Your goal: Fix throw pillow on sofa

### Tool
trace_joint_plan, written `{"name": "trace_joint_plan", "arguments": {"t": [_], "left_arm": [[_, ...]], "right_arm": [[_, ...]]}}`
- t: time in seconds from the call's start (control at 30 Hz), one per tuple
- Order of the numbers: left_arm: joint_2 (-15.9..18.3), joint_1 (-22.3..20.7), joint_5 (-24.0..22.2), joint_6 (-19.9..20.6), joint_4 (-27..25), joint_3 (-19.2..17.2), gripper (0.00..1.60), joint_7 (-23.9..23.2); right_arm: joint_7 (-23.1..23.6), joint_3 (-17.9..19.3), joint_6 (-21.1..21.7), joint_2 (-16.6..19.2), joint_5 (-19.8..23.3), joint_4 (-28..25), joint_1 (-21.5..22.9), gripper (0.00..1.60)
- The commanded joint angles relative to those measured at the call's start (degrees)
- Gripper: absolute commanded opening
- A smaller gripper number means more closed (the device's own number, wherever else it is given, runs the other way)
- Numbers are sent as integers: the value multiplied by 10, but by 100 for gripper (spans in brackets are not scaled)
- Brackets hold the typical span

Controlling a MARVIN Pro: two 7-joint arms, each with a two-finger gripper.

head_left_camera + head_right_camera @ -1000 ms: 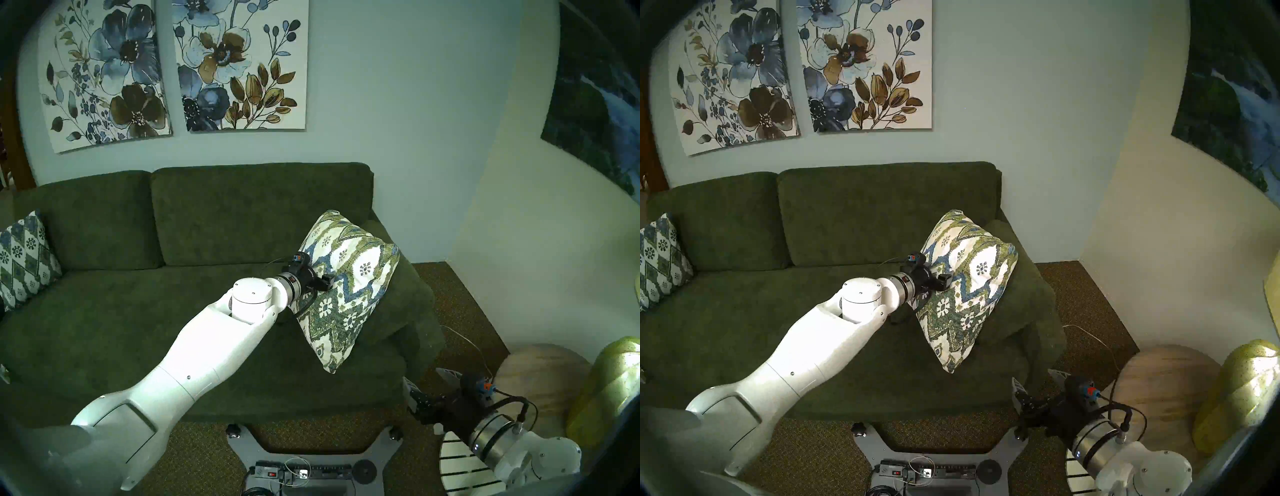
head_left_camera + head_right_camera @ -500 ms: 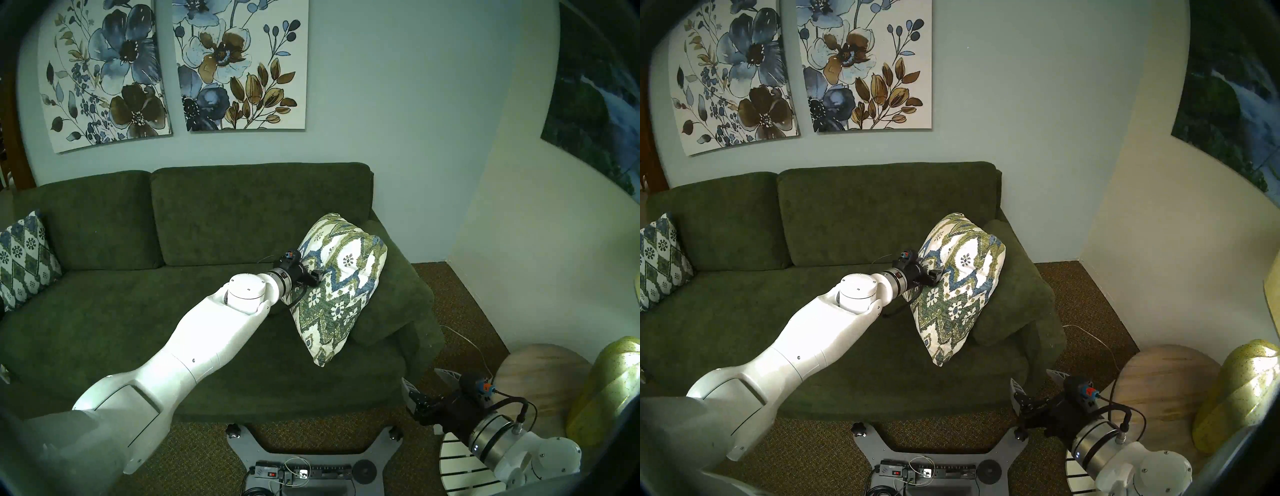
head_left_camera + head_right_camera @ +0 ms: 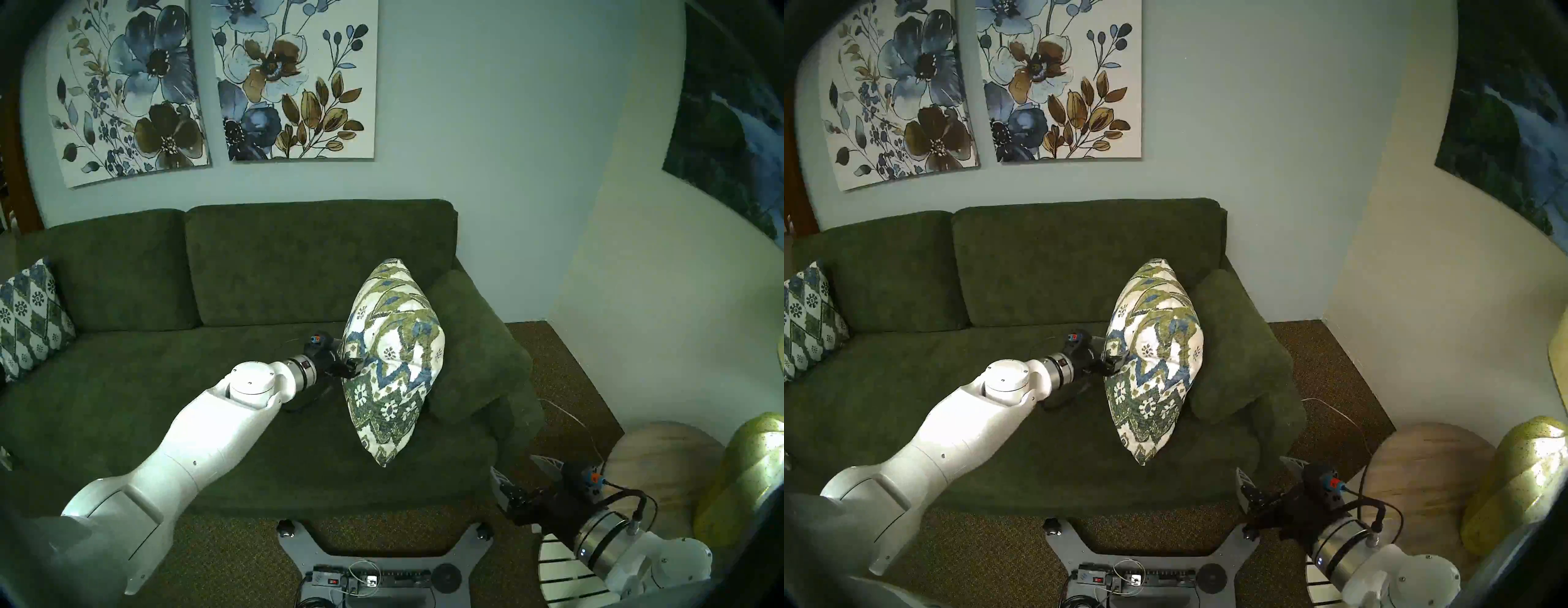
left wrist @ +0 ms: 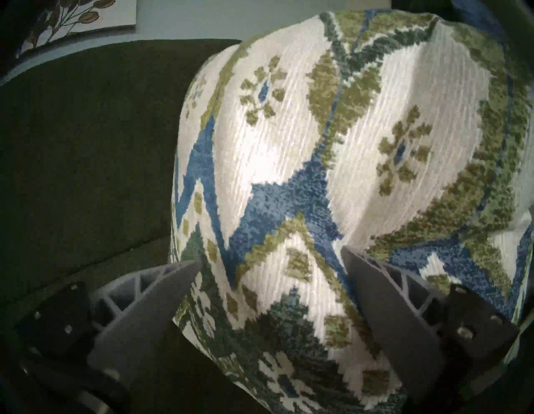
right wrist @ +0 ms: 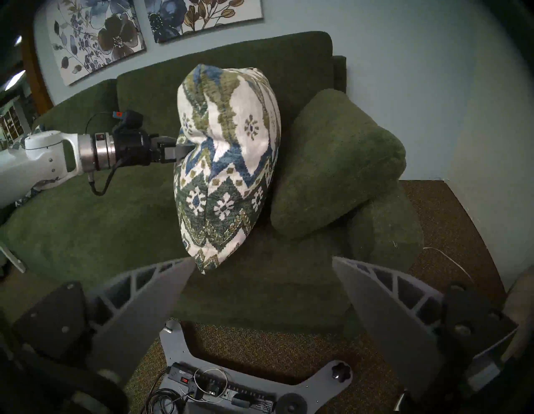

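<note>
Throw pillow (image 3: 392,361) stands nearly on edge on the right end of the sofa (image 3: 271,271) seat, one face just beside the padded arm cushion (image 3: 471,348), lower corner on the seat. Left end effector (image 4: 270,260) is pressed against the pillow's front face, fingers spread wide with fabric bulging between them — not pinching anything that I can see, so I read it as spread and pushing, not gripping. Right end effector (image 5: 261,263) hangs apart in front of the sofa, fingers wide, empty. Risks, as I judge them: the pillow is balanced on a narrow edge and a corner, so if the push goes off-centre or lets off it could flop forward onto the seat or roll off the front. Soft filling also means the fingers may sink in and drag fabric rather than turn it — could leave it crooked against the arm cushion.
</note>
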Motion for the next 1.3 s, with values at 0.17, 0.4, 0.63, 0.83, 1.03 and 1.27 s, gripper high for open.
{"name": "trace_joint_plan", "arguments": {"t": [0.17,0.4,0.63,0.83,1.03,1.27], "left_arm": [[103,107,-60,-5,-113,-56,160,-89],[125,143,-109,-3,-170,-81,160,-133],[155,160,-162,5,-220,-124,160,-165],[207,204,-201,28,-279,-198,160,-161],[245,218,-232,33,-238,-255,160,-159],[295,271,-265,34,-194,-331,160,-170]], "right_arm": [[1,2,0,-1,1,-8,1,160],[2,3,1,-2,1,-8,1,160],[4,4,1,-3,0,-8,1,160],[5,5,1,-4,0,-8,1,160],[7,5,0,-5,0,-8,2,160],[8,6,0,-6,0,-8,2,160]]}}
